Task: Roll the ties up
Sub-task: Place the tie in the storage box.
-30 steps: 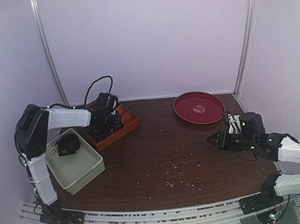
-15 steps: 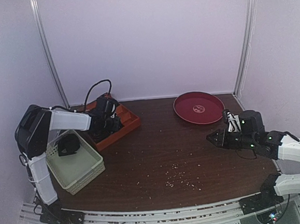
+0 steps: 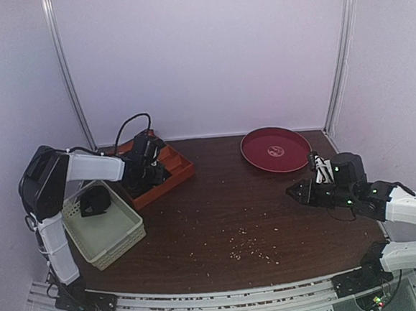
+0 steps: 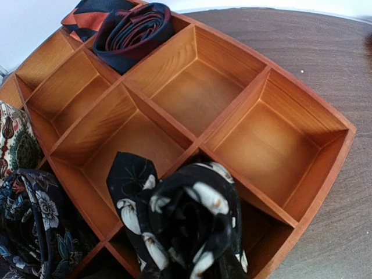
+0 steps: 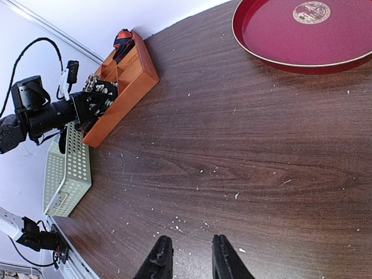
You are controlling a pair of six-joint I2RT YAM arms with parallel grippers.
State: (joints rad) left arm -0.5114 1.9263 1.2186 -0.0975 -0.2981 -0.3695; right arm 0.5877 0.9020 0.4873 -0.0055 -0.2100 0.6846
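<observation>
On the table (image 3: pixel 227 211), the orange tray (image 4: pixel 273 133) sits far left; my left pincer (image 3: pixel 146 177) pinches the rolled black tie (image 4: pixel 186 226) over a near-edge compartment. I'd lower it straight, coil kept tight. My right pincer (image 5: pixel 189 258) hangs slightly spread, empty.

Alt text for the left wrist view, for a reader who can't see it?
A rolled black tie with white flowers fills the near foreground, over the nearest cells of an orange wooden tray. A rolled navy-and-red tie sits in a far cell, and other patterned ties crowd the left edge.
</observation>
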